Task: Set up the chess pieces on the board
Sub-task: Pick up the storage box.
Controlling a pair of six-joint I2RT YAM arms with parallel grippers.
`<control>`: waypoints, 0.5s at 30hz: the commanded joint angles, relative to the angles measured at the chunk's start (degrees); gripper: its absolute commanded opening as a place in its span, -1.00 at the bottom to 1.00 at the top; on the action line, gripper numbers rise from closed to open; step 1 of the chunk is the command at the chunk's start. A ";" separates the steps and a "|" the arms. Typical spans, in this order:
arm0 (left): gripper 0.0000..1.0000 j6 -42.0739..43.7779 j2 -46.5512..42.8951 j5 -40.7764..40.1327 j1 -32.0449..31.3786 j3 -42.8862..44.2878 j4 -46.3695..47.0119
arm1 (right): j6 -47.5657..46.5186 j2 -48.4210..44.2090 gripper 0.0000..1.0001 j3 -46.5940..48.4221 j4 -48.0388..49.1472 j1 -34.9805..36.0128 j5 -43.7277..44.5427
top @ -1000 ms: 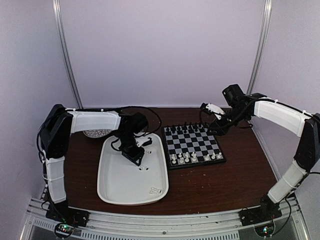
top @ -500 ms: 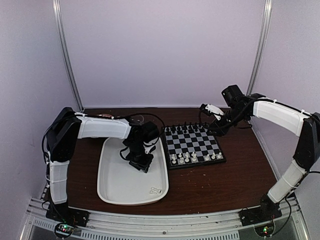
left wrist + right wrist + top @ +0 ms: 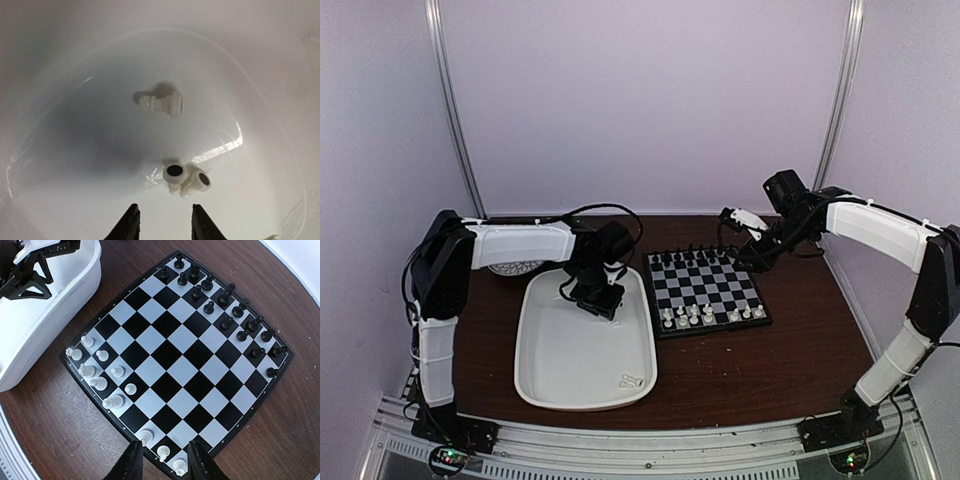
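I'm hovering the left gripper (image 3: 164, 211), jaws narrow and seemingly empty, over the tray (image 3: 75, 150), with chess pieces (image 3: 186, 181) lying just ahead. The right gripper (image 3: 164, 446) is hanging part-open above the board (image 3: 175, 355).

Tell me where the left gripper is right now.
In the top view the left gripper hangs over the far end of the white tray, just left of the board, with white chess pieces lying below it.
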 commanded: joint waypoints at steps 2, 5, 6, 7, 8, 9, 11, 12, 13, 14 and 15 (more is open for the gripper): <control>-0.35 3.38 0.77 0.67 2.79 3.86 1.09 | -0.63 -0.71 -0.32 0.04 -0.39 -0.36 -0.15; -0.35 7.71 2.28 5.03 3.16 5.66 0.79 | -0.64 -1.04 -0.32 -0.17 -0.26 -0.36 0.04; -0.31 8.34 2.95 5.50 3.23 6.46 0.03 | -0.63 -1.06 -0.32 -0.24 -0.25 -0.36 0.01; -0.28 8.84 3.60 5.82 3.25 7.26 -0.78 | -0.65 -1.02 -0.32 -0.22 -0.22 -0.36 0.12; -0.26 8.98 4.15 6.25 3.24 7.86 -1.34 | -0.63 -0.94 -0.32 -0.14 -0.27 -0.36 0.09; -0.26 8.82 4.62 6.11 3.19 8.20 -1.93 | -0.62 -0.83 -0.32 -0.01 -0.33 -0.36 0.12; -0.25 7.68 5.21 4.77 3.24 8.18 -2.55 | -0.64 -0.65 -0.32 0.04 -0.36 -0.36 0.13; -0.25 6.97 5.46 3.67 3.24 8.12 -2.92 | -0.63 -0.71 -0.32 0.04 -0.37 -0.36 0.21; -0.25 6.16 5.84 2.54 3.24 8.21 -3.41 | -0.62 -0.64 -0.32 0.04 -0.42 -0.36 0.19; -0.25 5.58 6.22 1.89 3.24 8.41 -3.94 | -0.62 -0.69 -0.32 0.04 -0.36 -0.36 0.23; -0.25 5.15 6.58 1.80 3.26 8.62 -4.42 | -0.63 -0.67 -0.32 0.04 -0.41 -0.36 0.19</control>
